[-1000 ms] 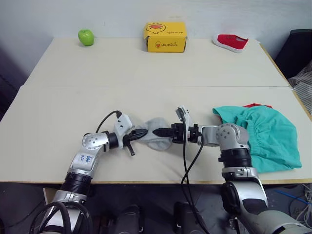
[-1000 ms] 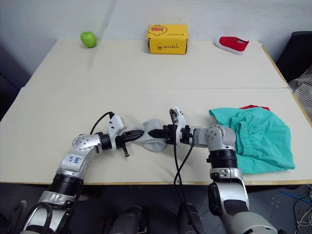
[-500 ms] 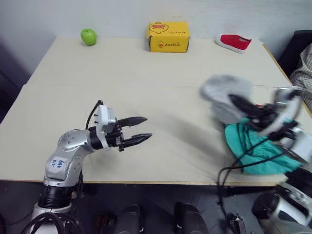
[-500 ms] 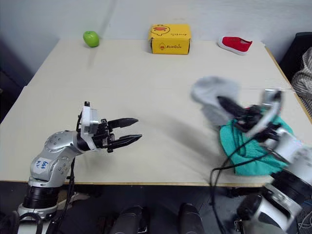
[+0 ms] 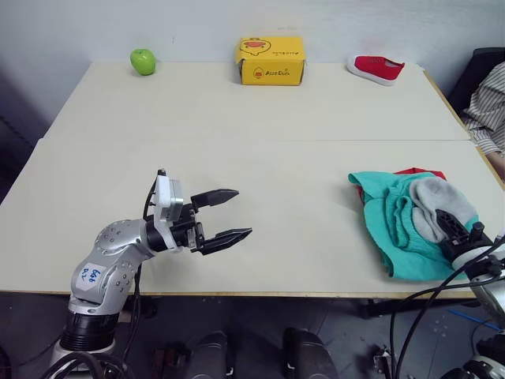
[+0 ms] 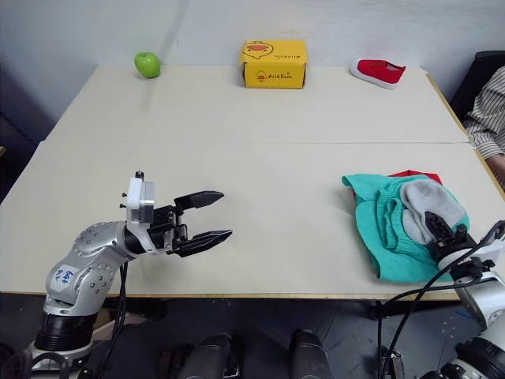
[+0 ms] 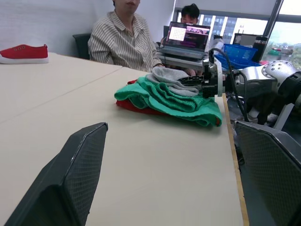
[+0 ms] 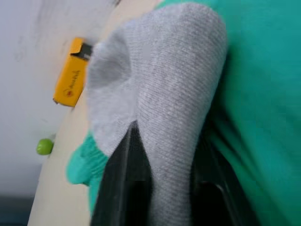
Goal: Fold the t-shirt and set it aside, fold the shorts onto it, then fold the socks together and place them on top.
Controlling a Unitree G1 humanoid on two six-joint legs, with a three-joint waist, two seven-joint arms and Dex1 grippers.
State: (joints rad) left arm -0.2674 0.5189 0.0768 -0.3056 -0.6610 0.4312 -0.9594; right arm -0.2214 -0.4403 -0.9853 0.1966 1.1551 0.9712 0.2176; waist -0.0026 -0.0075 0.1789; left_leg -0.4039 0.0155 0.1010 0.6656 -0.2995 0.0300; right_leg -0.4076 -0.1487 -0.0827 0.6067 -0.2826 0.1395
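The grey socks [image 5: 432, 207] lie folded on top of the teal shorts [image 5: 390, 217] at the table's right front edge. A sliver of the red t-shirt [image 5: 417, 170] shows under the shorts. My right gripper [image 5: 451, 226] rests on the pile from the near side. In the right wrist view its two fingers [image 8: 123, 188] straddle a fold of the socks [image 8: 160, 94] and press against it. My left gripper [image 5: 243, 212] hovers open and empty over bare table at the front left, pointing toward the pile [image 7: 164, 96].
Along the far edge stand a green apple [image 5: 143, 61], a yellow box [image 5: 270, 59] and a red shoe [image 5: 376, 68]. A person in a striped shirt [image 7: 124, 40] sits beyond the table's right side, near a laptop [image 7: 186, 37]. The pile sits close to the table's edge.
The right gripper carried the socks from the table's middle to the right and down onto the shorts. The left gripper let go of them, opened wide and drew back left.
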